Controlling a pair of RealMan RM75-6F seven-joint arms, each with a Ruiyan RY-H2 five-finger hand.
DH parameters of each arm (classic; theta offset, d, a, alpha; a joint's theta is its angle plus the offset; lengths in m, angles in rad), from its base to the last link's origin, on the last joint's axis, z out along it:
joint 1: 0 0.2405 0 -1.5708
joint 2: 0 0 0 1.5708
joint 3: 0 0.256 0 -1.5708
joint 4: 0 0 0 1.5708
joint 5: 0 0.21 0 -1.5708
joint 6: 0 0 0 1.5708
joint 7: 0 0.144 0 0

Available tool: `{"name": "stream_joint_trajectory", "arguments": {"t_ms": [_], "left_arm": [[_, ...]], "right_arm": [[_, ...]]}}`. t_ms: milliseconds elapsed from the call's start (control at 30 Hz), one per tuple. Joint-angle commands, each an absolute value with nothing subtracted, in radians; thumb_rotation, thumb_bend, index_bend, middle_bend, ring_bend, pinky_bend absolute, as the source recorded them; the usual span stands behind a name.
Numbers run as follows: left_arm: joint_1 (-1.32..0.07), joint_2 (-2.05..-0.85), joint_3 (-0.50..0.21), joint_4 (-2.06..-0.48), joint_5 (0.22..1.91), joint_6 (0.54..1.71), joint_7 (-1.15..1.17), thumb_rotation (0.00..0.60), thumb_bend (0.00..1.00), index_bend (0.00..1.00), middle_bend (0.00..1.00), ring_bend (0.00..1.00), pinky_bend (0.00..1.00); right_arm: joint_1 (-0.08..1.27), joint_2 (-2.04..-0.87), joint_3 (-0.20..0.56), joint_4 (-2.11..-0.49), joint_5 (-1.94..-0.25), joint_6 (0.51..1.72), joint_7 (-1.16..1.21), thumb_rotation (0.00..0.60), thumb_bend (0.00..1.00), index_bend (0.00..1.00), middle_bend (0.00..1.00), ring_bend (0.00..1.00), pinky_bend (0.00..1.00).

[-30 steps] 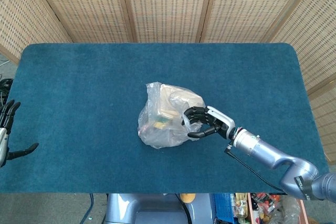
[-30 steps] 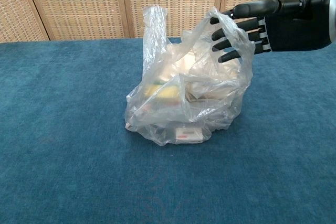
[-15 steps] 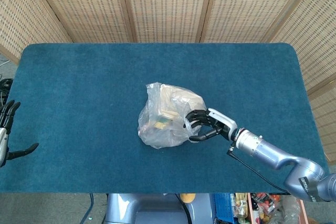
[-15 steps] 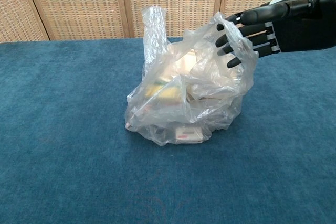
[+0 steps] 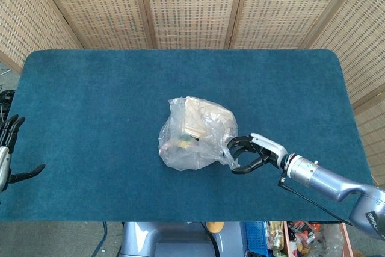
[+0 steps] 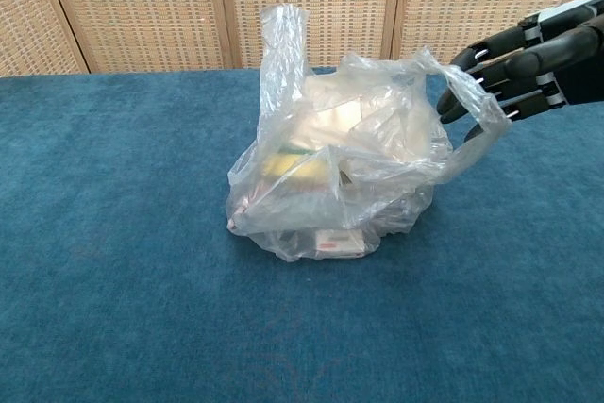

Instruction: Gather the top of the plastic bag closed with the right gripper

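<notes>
One plastic bag (image 6: 330, 181) sits near the middle of the desk (image 5: 90, 88), somewhat toward the near edge, its bulging base resting flat on the blue cover while boxed goods show dimly through the film. Its top is not yet gathered: one handle (image 6: 283, 44) stands upright on the left side of the bag, and the other handle loop (image 6: 462, 125) is drawn out sideways toward the desk's right edge. That loop is stretched taut because the right hand (image 6: 528, 63) has its fingers (image 6: 495, 68) hooked through it, curled over the film and holding it; the pull looks meant to bring the loose mouth together, though the opening appears slack between the two handles. The right arm reaches in from the near right corner, well above the desk, forearm pointing at the bag, the hand just beside the bag's right flank with the palm turned toward it. The left hand (image 5: 9, 148) hangs at the desk's left edge, well apart from the bag, fingers spread and holding nothing.
</notes>
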State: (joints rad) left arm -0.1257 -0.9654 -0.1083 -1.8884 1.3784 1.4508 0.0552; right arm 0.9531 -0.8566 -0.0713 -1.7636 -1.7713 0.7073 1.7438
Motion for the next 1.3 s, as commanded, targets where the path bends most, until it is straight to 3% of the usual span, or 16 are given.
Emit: {"name": "stream_joint_trajectory", "arguments": {"t_ms": [33, 433, 800, 1300], "left_arm": [[-0.126, -0.966, -0.109, -1.889, 1.377, 1.451, 0.058, 0.600, 0.16, 0.00, 0.00, 0.00, 0.00], [-0.129, -0.966, -0.107, -1.890, 1.374, 1.445, 0.056, 0.600, 0.16, 0.00, 0.00, 0.00, 0.00], [-0.135, -0.965, -0.109, -1.889, 1.365, 1.435, 0.055, 0.600, 0.16, 0.00, 0.00, 0.00, 0.00], [-0.140, -0.959, -0.108, -1.887, 1.361, 1.423, 0.042, 0.600, 0.16, 0.00, 0.00, 0.00, 0.00]], "right_arm": [[0.966, -0.858, -0.090, -1.770, -1.795, 0.739, 1.808, 0.600, 0.00, 0.37, 0.36, 0.21, 0.26], [1.051, -0.915, -0.114, -1.750, -1.783, 0.718, 1.955, 0.600, 0.00, 0.39, 0.41, 0.24, 0.26], [1.132, -0.939, -0.102, -1.753, -1.762, 0.718, 2.075, 0.600, 0.00, 0.53, 0.57, 0.38, 0.33], [1.176, -0.919, -0.051, -1.780, -1.630, 0.640, 2.146, 0.600, 0.00, 0.56, 0.60, 0.41, 0.38]]}}
